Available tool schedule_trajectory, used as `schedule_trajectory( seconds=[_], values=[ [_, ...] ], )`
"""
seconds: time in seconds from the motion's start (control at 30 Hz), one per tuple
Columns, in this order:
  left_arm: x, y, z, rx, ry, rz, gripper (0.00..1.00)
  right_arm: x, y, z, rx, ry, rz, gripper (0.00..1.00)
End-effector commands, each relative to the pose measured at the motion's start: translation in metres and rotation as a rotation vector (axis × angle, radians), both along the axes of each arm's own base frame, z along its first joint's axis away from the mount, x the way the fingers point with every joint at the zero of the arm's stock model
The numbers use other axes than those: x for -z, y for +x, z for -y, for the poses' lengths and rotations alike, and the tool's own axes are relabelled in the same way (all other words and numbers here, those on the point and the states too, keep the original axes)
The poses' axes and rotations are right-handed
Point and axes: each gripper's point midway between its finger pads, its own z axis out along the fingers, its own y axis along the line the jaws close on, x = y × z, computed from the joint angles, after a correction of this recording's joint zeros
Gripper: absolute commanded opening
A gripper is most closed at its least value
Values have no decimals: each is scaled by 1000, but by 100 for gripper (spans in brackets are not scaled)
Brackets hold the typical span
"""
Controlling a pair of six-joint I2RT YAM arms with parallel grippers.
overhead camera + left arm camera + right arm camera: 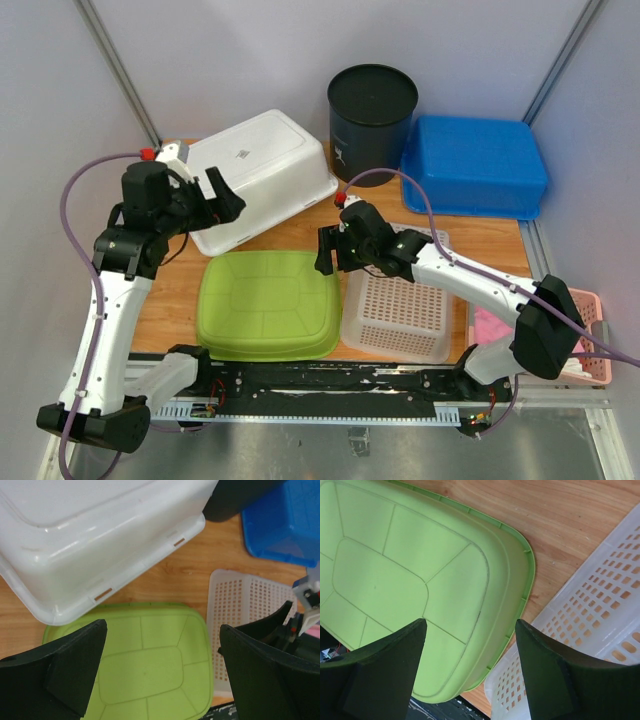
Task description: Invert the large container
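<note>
Lime-green plastic tub (pixel 268 303), bottom up. Right edge: white perforated basket (pixel 398 310) abutting. Rear edge: bare wooden table (pixel 300 225), then white plastic tub (pixel 262 178). Left gripper (pixel 228 200), right gripper (pixel 326 250): both released, empty.

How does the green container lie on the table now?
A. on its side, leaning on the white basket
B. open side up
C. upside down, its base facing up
C: the green container shows its flat, ribbed base to the top camera and to both wrist cameras, with its rim down on the table.
</note>
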Motion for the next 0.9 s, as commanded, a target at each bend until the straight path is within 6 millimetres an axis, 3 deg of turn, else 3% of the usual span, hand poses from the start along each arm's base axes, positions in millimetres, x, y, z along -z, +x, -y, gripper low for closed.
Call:
schedule_trajectory(
  seconds=[0.0, 0.13, 0.3, 0.5, 0.63, 0.73, 0.87],
  values=[
    [49, 4, 6, 18, 43, -112, 99, 2, 5, 12, 76, -13, 22, 73],
    [79, 22, 0, -38, 75, -154, 99, 6, 2, 22, 112, -18, 13, 74],
    [96, 63, -25, -143, 149, -159, 99, 5, -4, 34, 129, -30, 15, 74],
    [102, 134, -64, -228, 68, -202, 99, -2, -7, 56, 175, -54, 50, 74],
    [88, 165, -68, -249, 46, -207, 99, -11, -6, 80, 249, -79, 107, 74],
    [59, 160, -58, -217, 0, -143, 99, -20, -5, 101, 313, -79, 169, 75],
    [45, 121, -61, -252, 5, -106, 99, -22, -5, 123, 375, -85, 211, 76]
  ],
)
